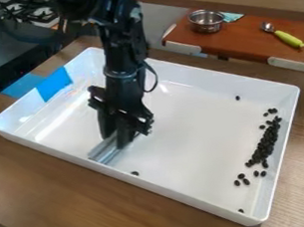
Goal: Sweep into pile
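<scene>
"Where is the gripper [117,137] hanging?"

"Inside the white tray [184,147], left of centre; its fingers are clasping a silvery scraper [102,152]."

"And the black beans [267,143]?"

"Most are lying clustered along the right side; a few are sitting apart, one near the front wall."

Glossy white plastic tray [201,108], smooth wood table [75,194], shiny metal bowl [207,26], matt black beans [264,145].

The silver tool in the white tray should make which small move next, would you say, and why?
Perhaps sweep the silver tool along the near wall of the white tray toward the pile, since one black bean lies apart beside that wall.
</scene>
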{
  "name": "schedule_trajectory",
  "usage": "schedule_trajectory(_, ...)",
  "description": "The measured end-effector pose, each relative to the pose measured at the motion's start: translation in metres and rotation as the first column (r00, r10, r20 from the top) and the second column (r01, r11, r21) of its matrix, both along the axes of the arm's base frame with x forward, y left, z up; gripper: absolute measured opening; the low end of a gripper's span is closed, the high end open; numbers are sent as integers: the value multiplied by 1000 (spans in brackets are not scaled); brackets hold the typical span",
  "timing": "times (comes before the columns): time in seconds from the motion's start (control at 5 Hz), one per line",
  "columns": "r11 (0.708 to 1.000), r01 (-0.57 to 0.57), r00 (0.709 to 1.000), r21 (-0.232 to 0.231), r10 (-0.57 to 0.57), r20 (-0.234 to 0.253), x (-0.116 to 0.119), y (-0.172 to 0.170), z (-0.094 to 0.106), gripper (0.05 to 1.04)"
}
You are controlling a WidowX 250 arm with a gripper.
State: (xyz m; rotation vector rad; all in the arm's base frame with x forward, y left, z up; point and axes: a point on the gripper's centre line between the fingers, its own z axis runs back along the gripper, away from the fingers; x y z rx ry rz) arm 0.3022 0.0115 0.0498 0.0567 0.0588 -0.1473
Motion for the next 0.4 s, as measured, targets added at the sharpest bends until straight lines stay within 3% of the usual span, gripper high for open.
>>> schedule_trajectory(0.4,996,-70,997,-57,71,2,6,-29,1,351)
